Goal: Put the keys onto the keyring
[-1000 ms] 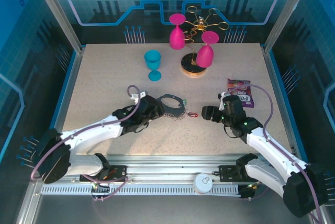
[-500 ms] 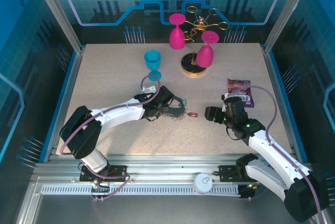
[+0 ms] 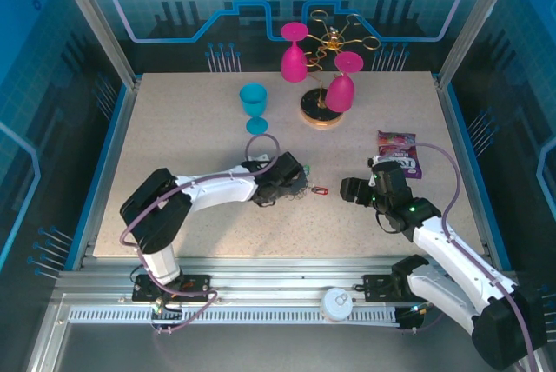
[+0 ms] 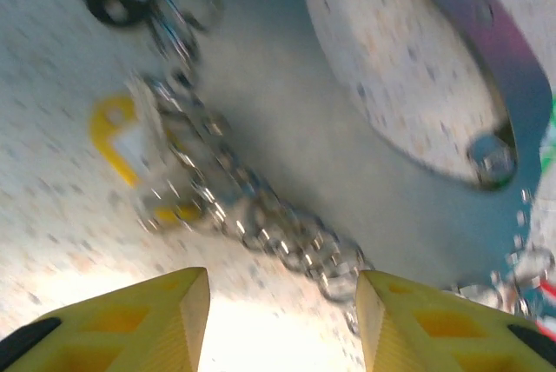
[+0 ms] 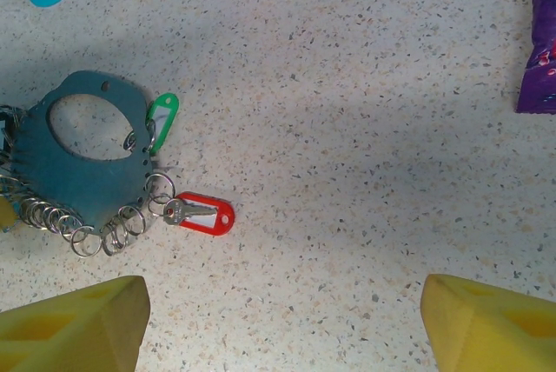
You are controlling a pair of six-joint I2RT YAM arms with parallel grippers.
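Cool blue-tinted light, soft shadows on the table, left wrist view motion-blurred, right wrist view sharp

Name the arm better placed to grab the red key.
Right. The right gripper is open and empty, and the red key lies on the table just ahead of it. The left gripper hangs low over the keyring, right at its chain links.

The keyring is gleaming with metal links; the keys are showing glossy plastic heads on the speckled matt table.
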